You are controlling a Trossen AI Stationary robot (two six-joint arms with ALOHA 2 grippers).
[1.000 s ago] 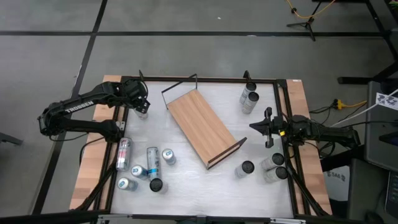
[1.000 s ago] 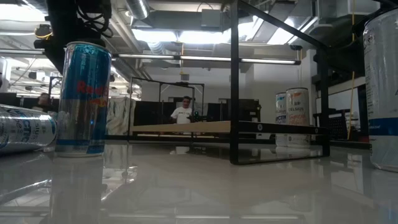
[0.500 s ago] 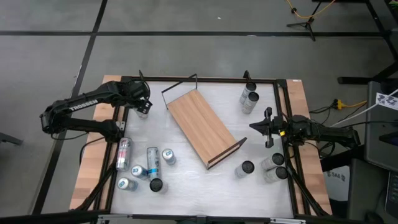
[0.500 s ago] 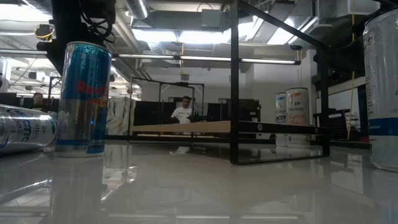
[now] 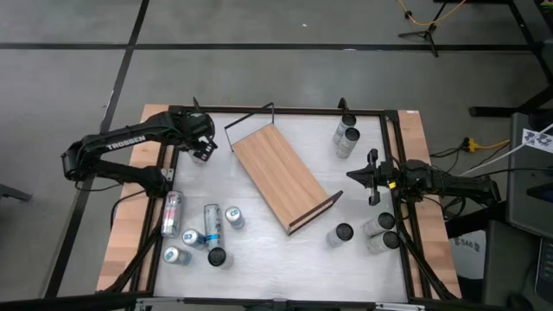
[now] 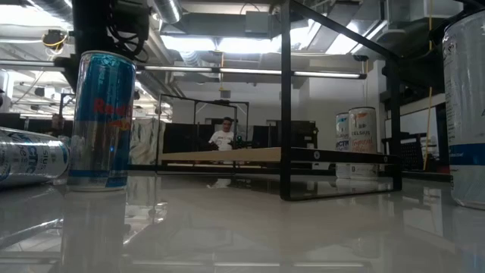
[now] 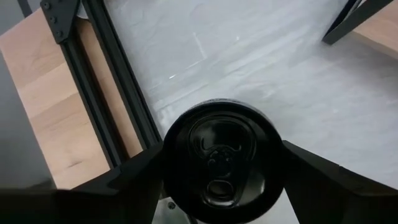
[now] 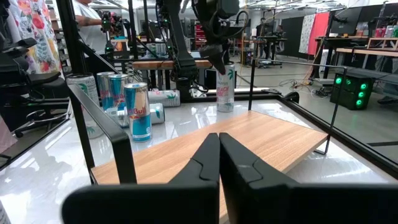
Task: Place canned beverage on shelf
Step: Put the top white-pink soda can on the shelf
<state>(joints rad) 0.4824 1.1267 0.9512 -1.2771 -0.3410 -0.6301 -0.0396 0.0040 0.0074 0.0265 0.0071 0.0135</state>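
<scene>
The left gripper [image 7: 221,171] is at the top of a rigid, smooth, likely slippery, pale aluminium can [image 7: 221,163], fingers [image 7: 127,180] partly spread, while the right gripper [image 5: 353,175] idles shut beside the light-brown wooden shelf [image 5: 278,175].

From above we look straight down on the whole counter [image 5: 285,246], both arms at its sides. Our low camera sits at counter height, very close to a blue can [image 6: 101,120], facing level across to the shelf [image 6: 227,155] and the room. The left wrist camera looks down closely on a can top [image 7: 221,163]. The right wrist camera faces along the shelf toward the left arm [image 8: 214,25]. All views show the shelf board, the left wrist's only a corner of it.
</scene>
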